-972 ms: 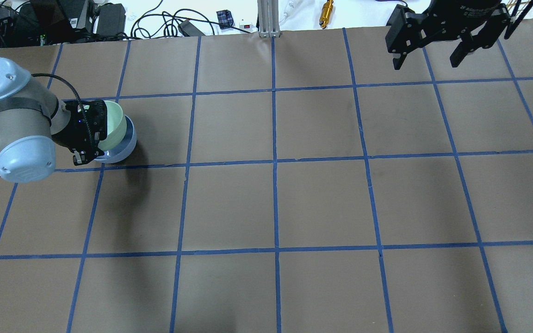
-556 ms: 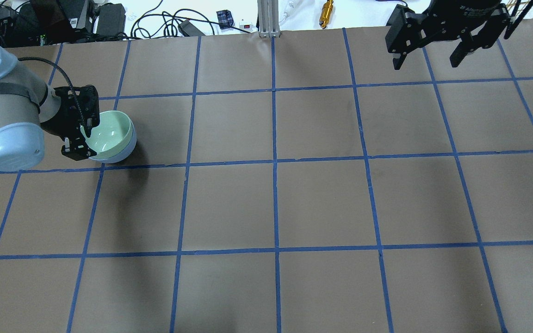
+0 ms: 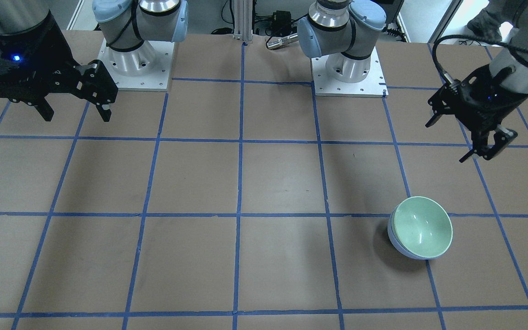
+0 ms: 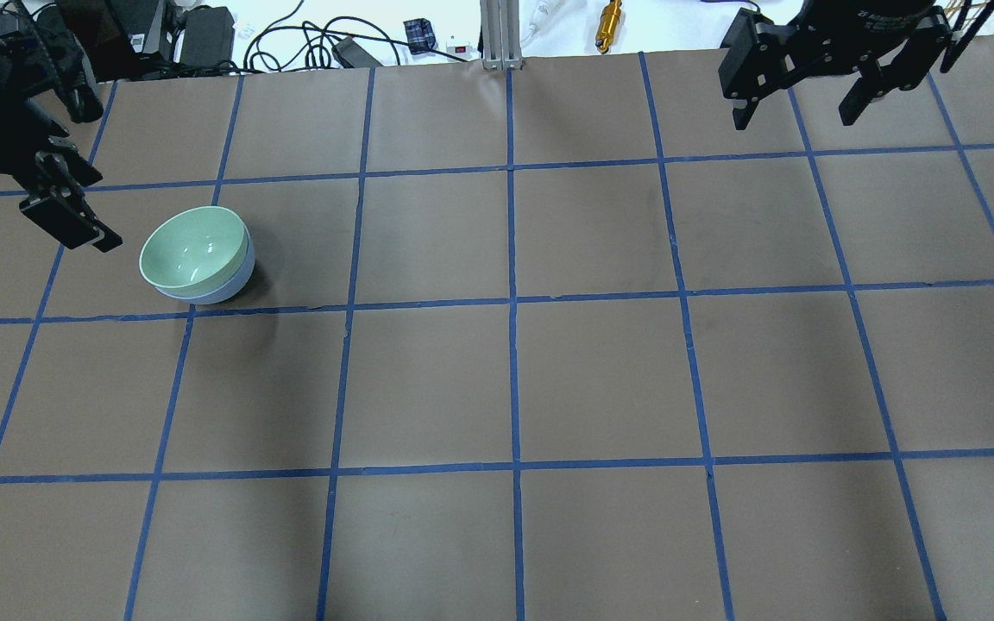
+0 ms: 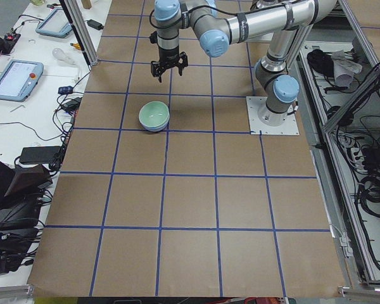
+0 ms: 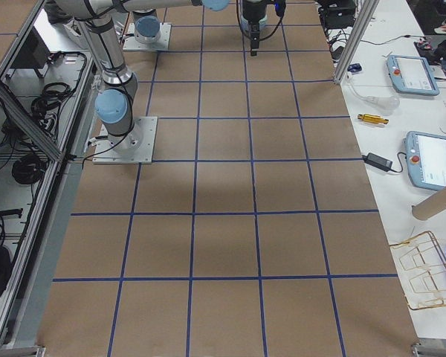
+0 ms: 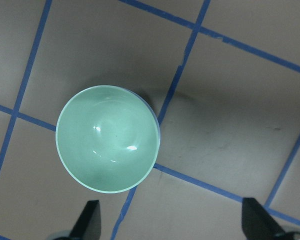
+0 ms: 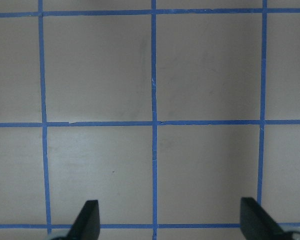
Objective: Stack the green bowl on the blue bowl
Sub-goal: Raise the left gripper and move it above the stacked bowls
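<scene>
The pale green bowl (image 4: 193,243) sits nested inside the light blue bowl (image 4: 236,280) on the table's left side. Only a sliver of blue shows under its rim. The pair also shows in the front view, green bowl (image 3: 422,227) over blue bowl (image 3: 393,239), and the green bowl shows in the left wrist view (image 7: 107,137). My left gripper (image 4: 100,177) is open and empty, raised above and to the left of the bowls, touching neither. My right gripper (image 4: 792,121) is open and empty at the table's far right.
Both arm bases (image 3: 131,64) stand at the table's robot side. Cables, a metal post (image 4: 497,34) and gear lie beyond the far edge. Blue tape lines grid the brown table top (image 4: 514,379).
My left gripper let go of the green bowl, then lifted and drew back to the left. The green bowl settled from tilted to level inside the blue bowl. The right arm stayed still.
</scene>
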